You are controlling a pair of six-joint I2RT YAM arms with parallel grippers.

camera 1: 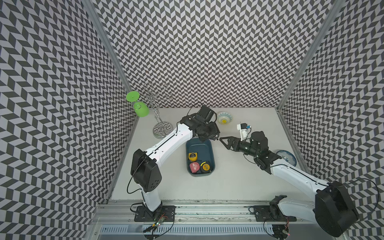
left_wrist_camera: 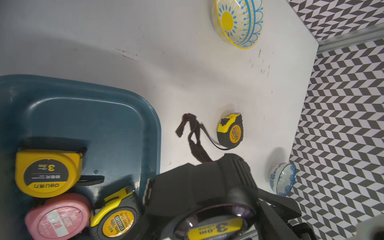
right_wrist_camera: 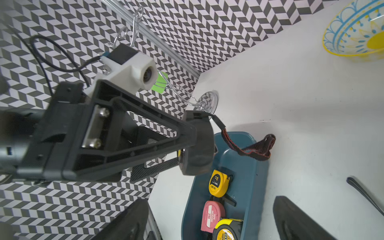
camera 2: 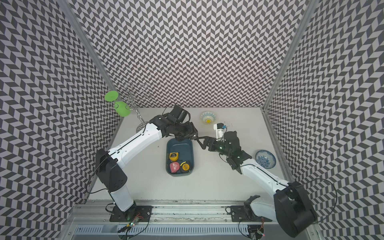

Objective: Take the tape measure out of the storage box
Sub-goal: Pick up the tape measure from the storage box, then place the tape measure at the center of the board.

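The teal storage box [camera 1: 199, 148] [camera 2: 180, 147] lies mid-table. At its near end lie a yellow tape measure [camera 1: 192, 156], a pink one [camera 1: 194, 166] and a black-and-yellow one [camera 1: 205, 167]. My left gripper [camera 1: 208, 135] hangs over the box's far end, shut on a black tape measure [right_wrist_camera: 199, 145] with a clear face and yellow label [left_wrist_camera: 214, 226]. Its brown strap [right_wrist_camera: 257, 147] dangles over the box rim. My right gripper [camera 1: 223, 141] [right_wrist_camera: 209, 200] stands open and empty just right of the box's far corner, pointing at the left gripper.
A small yellow-and-black tape measure [left_wrist_camera: 230, 131] lies on the table right of the box. A yellow-and-blue bowl [camera 1: 224, 117] sits at the back. A blue-and-white bowl [camera 1: 287, 158] is near the right wall. A chrome rack [camera 1: 160, 124] with green cups [camera 1: 141, 110] stands back left.
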